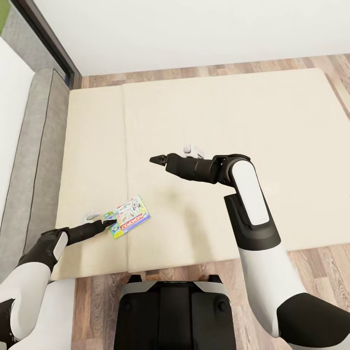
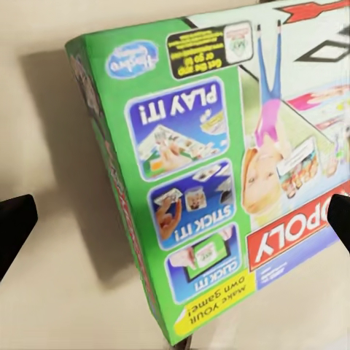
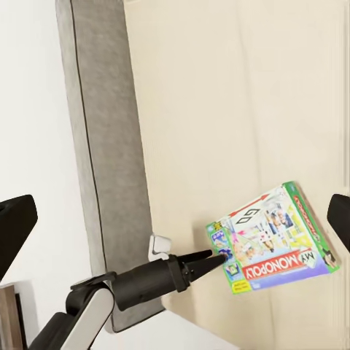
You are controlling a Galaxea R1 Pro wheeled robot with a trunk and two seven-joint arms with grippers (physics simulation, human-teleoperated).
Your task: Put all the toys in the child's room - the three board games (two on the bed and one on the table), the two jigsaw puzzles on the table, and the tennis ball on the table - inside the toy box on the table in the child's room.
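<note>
Beige mattress of the bed [image 1: 204,121] spreads under both my arms, its grey headboard [image 1: 41,160] on my left; one board game [image 1: 129,217], green-edged with a red band, sits near the mattress's front edge toward that headboard; my left gripper [image 1: 110,223] reaches its fingertips to the box's edge, fingers apart in the wrist view, the box [image 2: 219,168] looming between them, whether touching I cannot tell; my right gripper [image 1: 156,159] hovers over bare mattress, fingers spread, grasping nothing.
</note>
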